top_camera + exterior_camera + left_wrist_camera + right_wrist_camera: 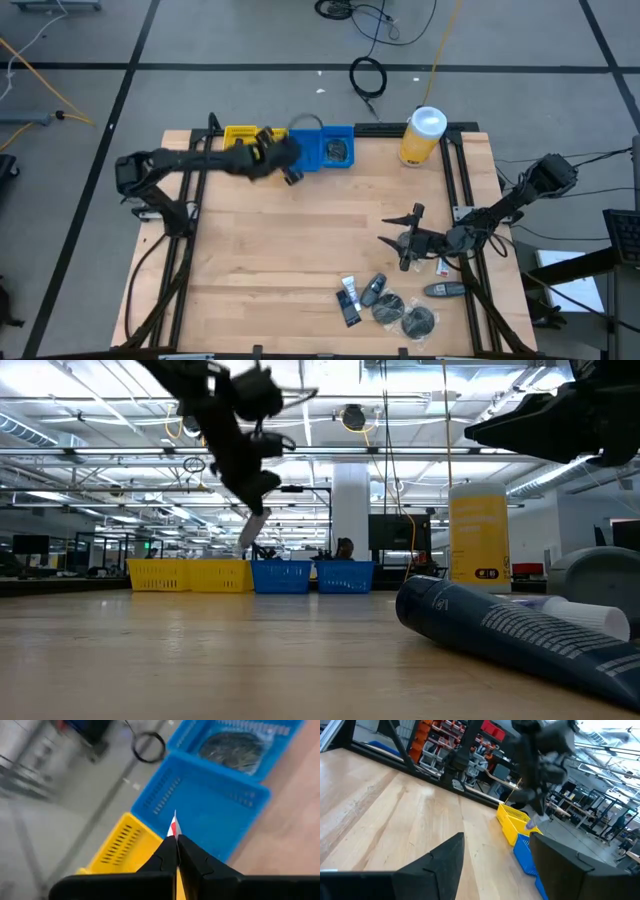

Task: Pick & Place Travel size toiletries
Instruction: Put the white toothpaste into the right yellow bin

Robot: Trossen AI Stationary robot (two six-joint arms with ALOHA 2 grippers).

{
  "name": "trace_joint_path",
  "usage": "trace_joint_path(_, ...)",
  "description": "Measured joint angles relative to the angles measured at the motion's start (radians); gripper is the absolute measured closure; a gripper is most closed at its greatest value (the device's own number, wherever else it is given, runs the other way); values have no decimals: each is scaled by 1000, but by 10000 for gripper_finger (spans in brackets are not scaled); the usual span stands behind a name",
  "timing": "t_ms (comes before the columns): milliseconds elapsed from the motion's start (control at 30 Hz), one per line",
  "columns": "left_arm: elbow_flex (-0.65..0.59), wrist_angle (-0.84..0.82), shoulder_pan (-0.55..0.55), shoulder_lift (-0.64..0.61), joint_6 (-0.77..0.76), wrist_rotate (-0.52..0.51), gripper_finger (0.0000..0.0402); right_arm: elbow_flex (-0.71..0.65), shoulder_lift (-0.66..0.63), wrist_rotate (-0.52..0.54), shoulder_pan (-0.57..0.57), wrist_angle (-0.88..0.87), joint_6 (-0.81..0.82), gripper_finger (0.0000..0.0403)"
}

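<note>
My left gripper [291,175] hangs above the near edge of the blue bins [322,150], shut on a thin white tube with a red mark [174,826]. In the low view the tube [250,532] hangs above the bins [282,575]. One blue bin holds a dark packet [235,750]. The other toiletries, dark packets [418,320], small bottles [372,290] and tubes [349,301], lie by the table's near edge. My right gripper [405,242] is open, just above them on the far side. A dark tube [500,625] lies close in the low view. My left gripper pinches the white tube between its two fingers [167,852]. Past the fingertips only the tube's red-marked end [174,822] shows in the wrist view. In the low view the tube's free end [247,540] hangs slanting below the fingers, lifted clear of table and bins.
A yellow bin [243,136] stands left of the blue ones at the far edge. A tall yellow canister with a white lid [423,135] stands at the far right. Black rails [455,180] run along both table sides. Bare wood [300,240] fills the middle.
</note>
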Motion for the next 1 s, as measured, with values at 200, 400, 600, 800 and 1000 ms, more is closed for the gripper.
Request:
trace_joint_path(200,-31,-19,233,0,-86,236,400,0,0,0,0,-10,21,187)
trace_joint_path(400,-31,-14,383,1,-155,548,396,0,0,0,0,-12,24,192)
trace_joint_path(600,-31,-43,474,15,-192,608,395,0,0,0,0,-11,24,192)
trace_joint_path(800,-30,-40,522,72,-186,691,392,0,0,0,-1,-11,24,193)
trace_joint_path(1000,-31,-9,535,145,-181,706,383,0,0,0,-1,-11,24,193)
